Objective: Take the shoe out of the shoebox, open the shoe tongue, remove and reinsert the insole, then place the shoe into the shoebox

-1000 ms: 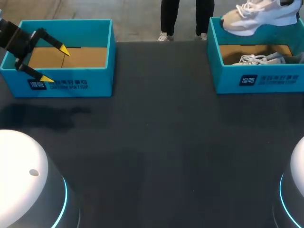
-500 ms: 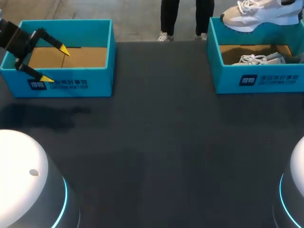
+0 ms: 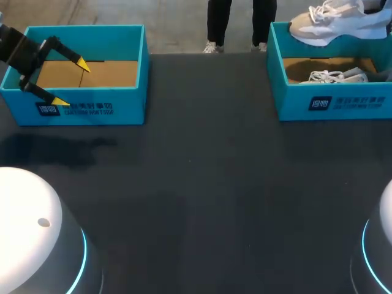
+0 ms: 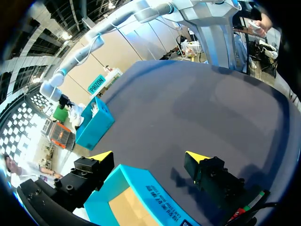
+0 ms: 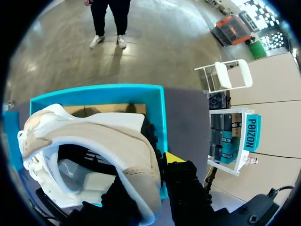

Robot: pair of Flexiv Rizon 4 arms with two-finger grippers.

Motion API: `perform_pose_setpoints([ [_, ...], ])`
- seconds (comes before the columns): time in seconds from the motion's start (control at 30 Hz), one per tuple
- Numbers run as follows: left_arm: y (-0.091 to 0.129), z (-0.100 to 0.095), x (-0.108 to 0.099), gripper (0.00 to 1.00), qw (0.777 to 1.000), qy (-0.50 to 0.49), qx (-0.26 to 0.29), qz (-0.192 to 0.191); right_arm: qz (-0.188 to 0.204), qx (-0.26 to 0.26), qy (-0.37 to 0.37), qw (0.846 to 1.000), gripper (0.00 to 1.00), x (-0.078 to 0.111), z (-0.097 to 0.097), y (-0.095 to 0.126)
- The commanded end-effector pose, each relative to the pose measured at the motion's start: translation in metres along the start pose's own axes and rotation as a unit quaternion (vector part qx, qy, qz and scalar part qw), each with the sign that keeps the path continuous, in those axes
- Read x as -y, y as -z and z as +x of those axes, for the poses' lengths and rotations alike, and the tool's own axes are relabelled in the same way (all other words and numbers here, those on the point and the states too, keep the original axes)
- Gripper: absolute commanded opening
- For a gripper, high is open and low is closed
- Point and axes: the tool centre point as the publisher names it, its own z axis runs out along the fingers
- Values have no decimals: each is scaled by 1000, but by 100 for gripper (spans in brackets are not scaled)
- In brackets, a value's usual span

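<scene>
White-and-beige sneaker point(image 3: 334, 21) at top right of head view, held above the right teal cardboard shoebox point(image 3: 343, 101), right gripper point(image 5: 148, 174) clamped on its collar. Second pale sneaker point(image 3: 334, 76) lies inside that box. Left gripper point(image 3: 71, 82) upper left, fingers spread wide apart, nothing held, over front wall of left teal shoebox point(image 3: 92, 110).

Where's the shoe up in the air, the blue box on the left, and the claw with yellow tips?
lifted shoe point(image 3: 337, 23), head view, its side.
left shoebox point(image 3: 122, 104), head view, its front wall.
left gripper point(image 3: 71, 82), head view, midway between its yellow tips.
</scene>
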Motion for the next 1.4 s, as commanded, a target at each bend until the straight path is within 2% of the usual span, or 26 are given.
perform_pose_setpoints([
  [0.03, 1, 0, 0, 100, 1000, 0, -1, -1, 7, 0, 0, 1000, 0, -4, 3, -14],
  [0.27, 1, 0, 0, 100, 1000, 0, -1, -1, 16, 4, -5, 1000, 0, -4, 10, -33],
  [0.93, 1, 0, 0, 100, 1000, 0, -1, -1, 36, 13, 10, 999, 0, -14, 29, -67],
  [1.4, 1, 0, 0, 100, 1000, 0, -1, -1, 43, 17, 7, 999, 0, -21, 32, -87],
])
